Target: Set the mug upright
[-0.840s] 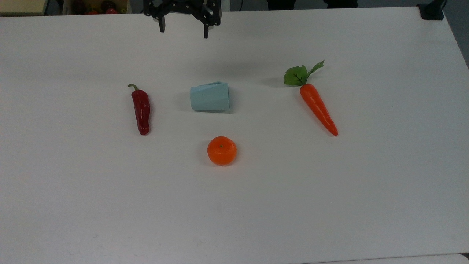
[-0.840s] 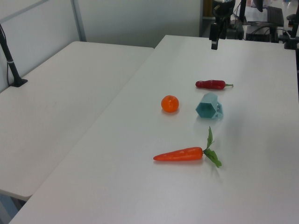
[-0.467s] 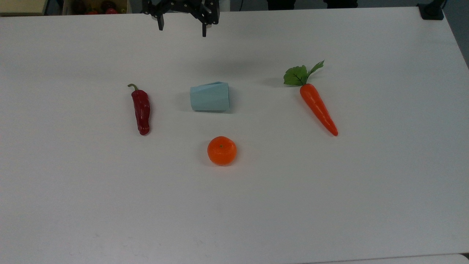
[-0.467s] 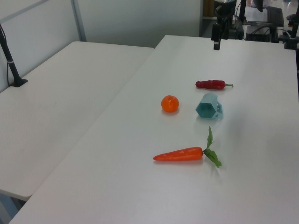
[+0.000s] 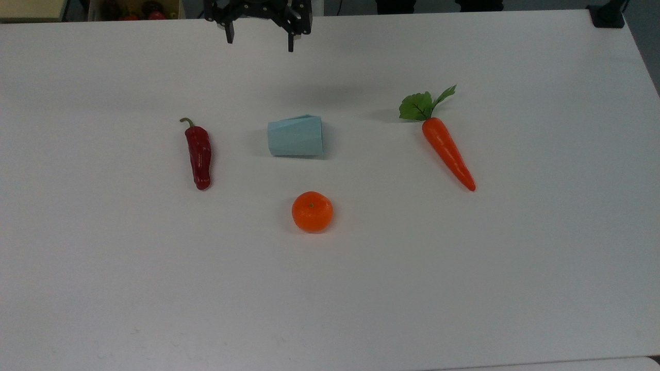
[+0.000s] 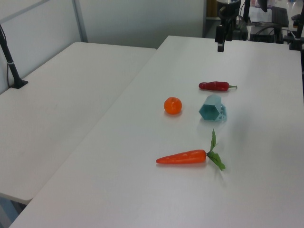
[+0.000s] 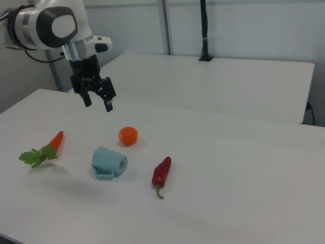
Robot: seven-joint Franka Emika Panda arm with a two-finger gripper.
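The mug [image 5: 295,135] is a pale blue faceted cup lying on its side in the middle of the white table [image 5: 464,283]. In the left view its hexagonal mouth [image 6: 209,112] faces the camera. In the right view the mug [image 7: 107,162] lies between the carrot and the chili. My gripper [image 5: 259,44] hangs open and empty above the table's far edge in the top view, well short of the mug. In the right view the gripper [image 7: 98,102] hovers high above the mug and the orange, fingers spread.
A red chili [image 5: 199,156] lies to the top view's left of the mug, an orange [image 5: 312,211] in front of it, and a carrot with green leaves [image 5: 446,150] to its right. A second white table [image 6: 57,109] adjoins in the left view.
The gripper has shifted only slightly near the table's far edge, staying open. The mug and the other objects have not moved.
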